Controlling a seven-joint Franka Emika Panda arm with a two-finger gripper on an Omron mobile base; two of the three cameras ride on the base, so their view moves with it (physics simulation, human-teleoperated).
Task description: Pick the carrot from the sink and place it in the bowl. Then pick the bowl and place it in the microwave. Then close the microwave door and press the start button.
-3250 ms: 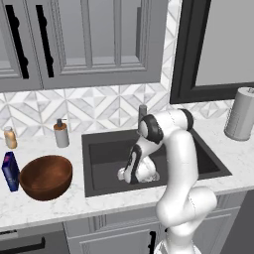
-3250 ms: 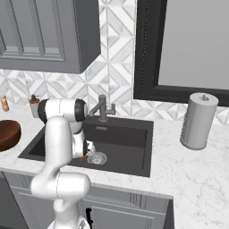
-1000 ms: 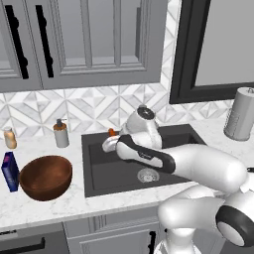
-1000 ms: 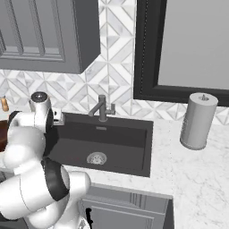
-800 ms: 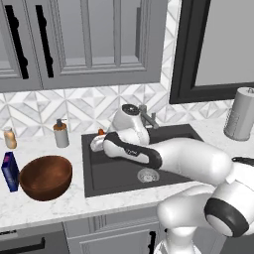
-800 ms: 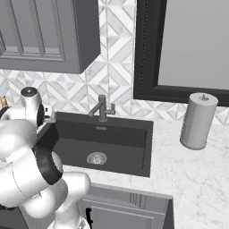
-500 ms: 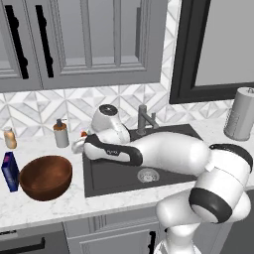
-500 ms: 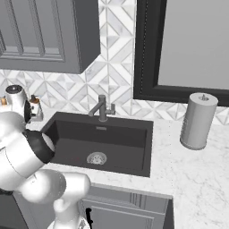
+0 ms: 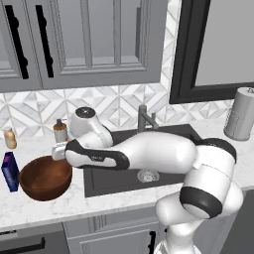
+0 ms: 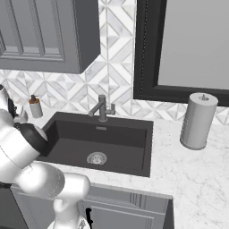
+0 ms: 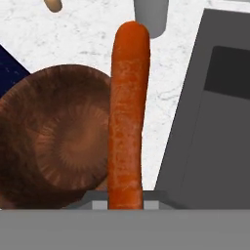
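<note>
tool (image 9: pixel 58 151) clamped on carrot (image 11: pixel 128 112), hanging near bowl (image 11: pixel 58 139) right rim, not yet over centre. carrot long axis pointing away from tool, past rim. needs shift toward bowl middle before release.

A white marble counter (image 9: pixel 30 211) carries the bowl (image 9: pixel 45 177), a blue box (image 9: pixel 10 171) and a paper-towel roll (image 9: pixel 239 113).

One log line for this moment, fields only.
stage: carry to bowl | gripper: shut on carrot | position: beside bowl rim, sink side | bowl: empty, on counter | release: not yet
</note>
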